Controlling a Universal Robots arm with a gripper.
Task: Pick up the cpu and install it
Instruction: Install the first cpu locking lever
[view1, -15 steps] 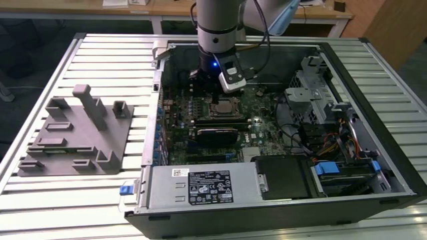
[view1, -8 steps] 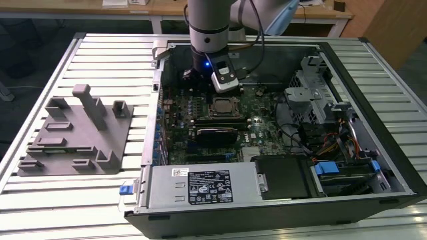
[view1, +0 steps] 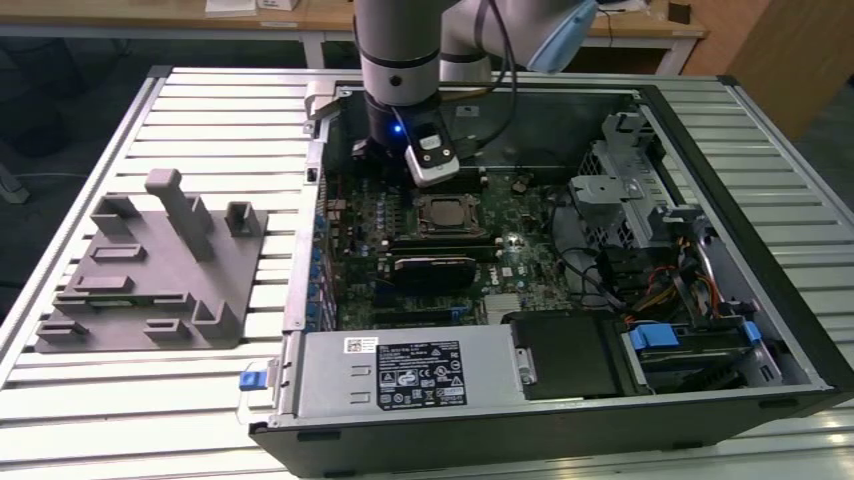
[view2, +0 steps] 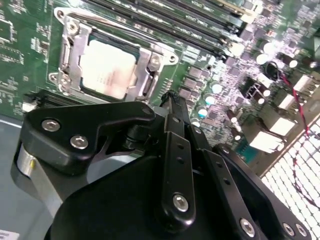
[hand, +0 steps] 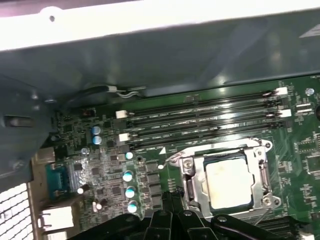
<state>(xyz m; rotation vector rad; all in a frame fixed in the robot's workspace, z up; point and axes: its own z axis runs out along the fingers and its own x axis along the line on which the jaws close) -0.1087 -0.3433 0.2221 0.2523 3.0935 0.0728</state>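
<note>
Computer case, side off, fills the exterior view's centre and right; grey tray lies at left on the slatted surface. Gripper hangs over the motherboard, fingers drawn together on nothing. Cpu sits in its socket at the exterior view's centre, near the gripper.

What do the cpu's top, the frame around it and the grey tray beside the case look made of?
The cpu: pale metal, satin sheen under the light. The socket frame: bright bare metal, glinting edges, screws at its corners. The grey tray: likely plastic, matte, uniformly grey.
</note>
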